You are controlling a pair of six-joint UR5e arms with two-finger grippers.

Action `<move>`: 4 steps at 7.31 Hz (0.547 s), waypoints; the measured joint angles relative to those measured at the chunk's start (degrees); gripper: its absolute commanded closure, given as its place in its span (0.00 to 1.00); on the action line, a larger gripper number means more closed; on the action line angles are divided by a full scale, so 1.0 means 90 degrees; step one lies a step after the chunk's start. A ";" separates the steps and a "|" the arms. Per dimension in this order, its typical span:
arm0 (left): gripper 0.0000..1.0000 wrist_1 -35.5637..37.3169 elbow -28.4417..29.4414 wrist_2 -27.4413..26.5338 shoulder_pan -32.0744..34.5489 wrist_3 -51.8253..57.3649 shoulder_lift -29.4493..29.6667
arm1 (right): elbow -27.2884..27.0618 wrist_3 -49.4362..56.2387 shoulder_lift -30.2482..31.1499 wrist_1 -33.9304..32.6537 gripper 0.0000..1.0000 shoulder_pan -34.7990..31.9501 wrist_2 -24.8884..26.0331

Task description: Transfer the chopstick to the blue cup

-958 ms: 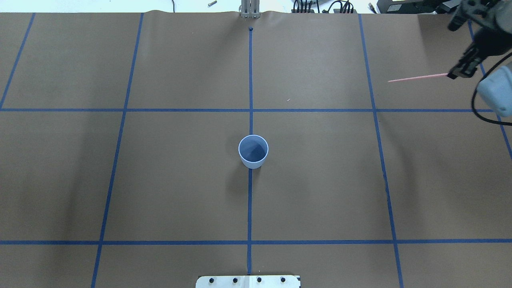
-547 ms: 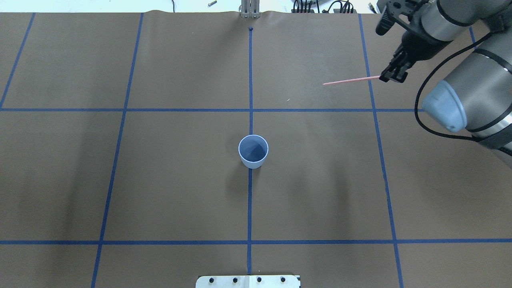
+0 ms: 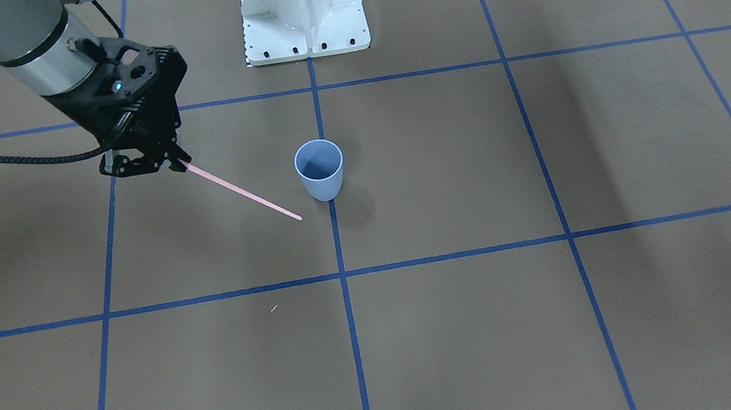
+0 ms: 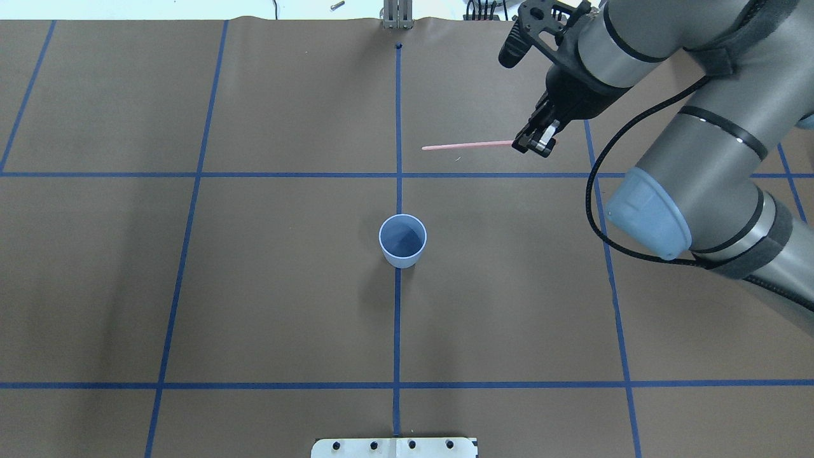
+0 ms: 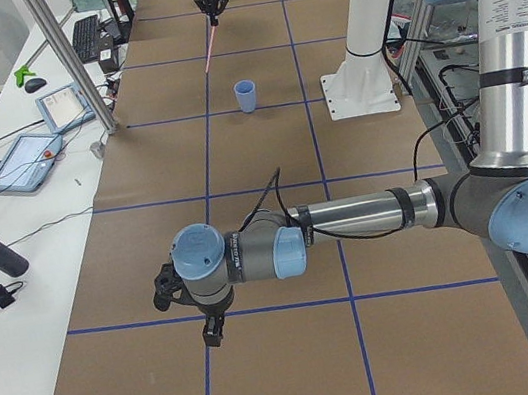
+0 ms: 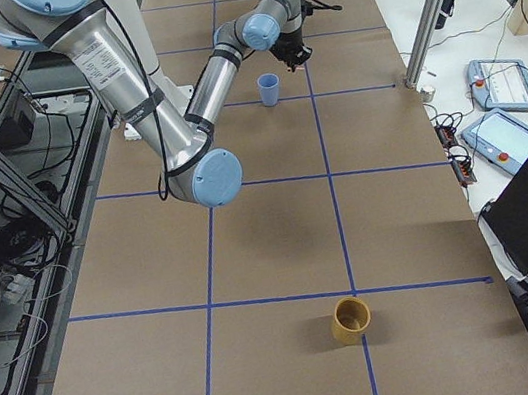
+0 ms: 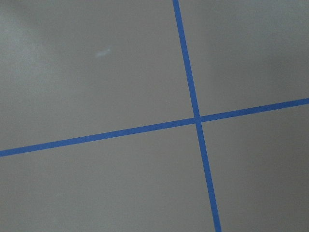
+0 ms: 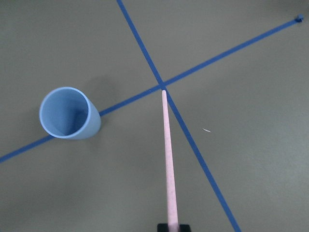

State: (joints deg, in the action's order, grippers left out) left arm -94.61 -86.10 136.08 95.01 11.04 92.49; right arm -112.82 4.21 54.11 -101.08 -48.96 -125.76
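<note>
Pinched by one end in right gripper (image 4: pixel 533 141): chopstick (image 4: pixel 467 146), aloft. Upright, well apart from its tip: blue cup (image 4: pixel 402 242). Left gripper (image 5: pixel 211 333): spread or closed, cannot tell

chopstick (image 4: pixel 467 145) beyond the cup (image 4: pixel 402 242), to its right

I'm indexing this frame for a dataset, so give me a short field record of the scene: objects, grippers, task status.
held object: thin pale-pink chopstick, gripped at one end
right gripper: shut on the chopstick, raised above the table
left gripper: far from the cup; cannot tell whether open or shut
target: small light-blue plastic cup, upright, empty
chopstick and cup: apart, the tip short of the rim
status: chopstick not yet in cup
other: tan cup, standing alone
</note>
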 measured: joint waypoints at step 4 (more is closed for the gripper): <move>0.01 -0.0005 0.0027 -0.0003 -0.0018 0.0013 -0.0086 | -0.0337 -0.0157 -0.0730 -0.1666 1.00 0.1147 0.1162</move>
State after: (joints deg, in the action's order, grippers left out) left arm -94.66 -85.86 136.05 94.86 11.16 91.72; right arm -115.85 2.80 47.54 -116.07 -38.64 -115.30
